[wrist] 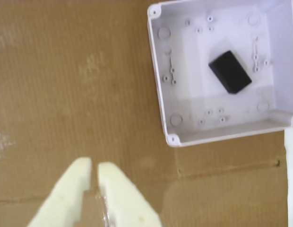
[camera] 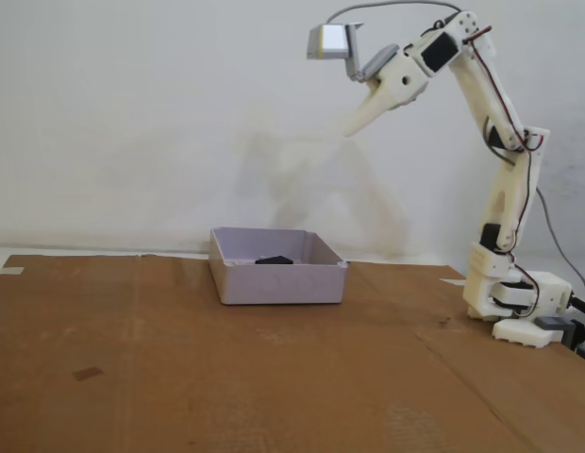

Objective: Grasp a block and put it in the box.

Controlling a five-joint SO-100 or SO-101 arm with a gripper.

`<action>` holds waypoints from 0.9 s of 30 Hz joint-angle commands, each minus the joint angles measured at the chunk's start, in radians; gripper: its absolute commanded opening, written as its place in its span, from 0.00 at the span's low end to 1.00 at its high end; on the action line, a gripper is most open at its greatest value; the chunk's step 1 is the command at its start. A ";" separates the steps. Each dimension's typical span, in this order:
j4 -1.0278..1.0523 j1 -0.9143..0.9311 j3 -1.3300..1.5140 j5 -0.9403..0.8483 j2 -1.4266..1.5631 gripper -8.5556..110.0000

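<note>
Wrist view looks straight down on brown cardboard covering the table, with the box in the upper right corner of the picture. Its floor is pale, dotted with small moulded studs and round bosses at the corners. The block lies inside the box, flat on that floor, roughly in the middle and turned at an angle to the walls; it touches none of them. At the bottom edge the gripper enters, two cream fingers pointing up the picture, their tips almost together with only a thin slit between them and nothing held there. It is closed and empty, over bare cardboard well apart from the box. A seam in the cardboard runs below the box, and a white strip shows at the right edge.

From the fixed view at the side, the arm stands on its white base at the right of the table, reaching up and bending over to the left. The gripper is high in the air, tilted down to the left, with a grey camera mounted above it. The box sits on the cardboard below and to the left of the gripper, and the block shows as a dark shape just above its front wall. A white wall fills the background.
</note>
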 commanded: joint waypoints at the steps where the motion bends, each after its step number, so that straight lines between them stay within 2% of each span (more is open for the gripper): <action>1: 0.115 -0.003 0.037 -0.023 0.166 0.07; 10: 0.080 0.005 0.313 -0.037 0.336 0.07; 20: -0.281 -0.006 0.851 -0.037 0.673 0.07; 27: -0.410 -0.006 1.163 -0.037 0.904 0.07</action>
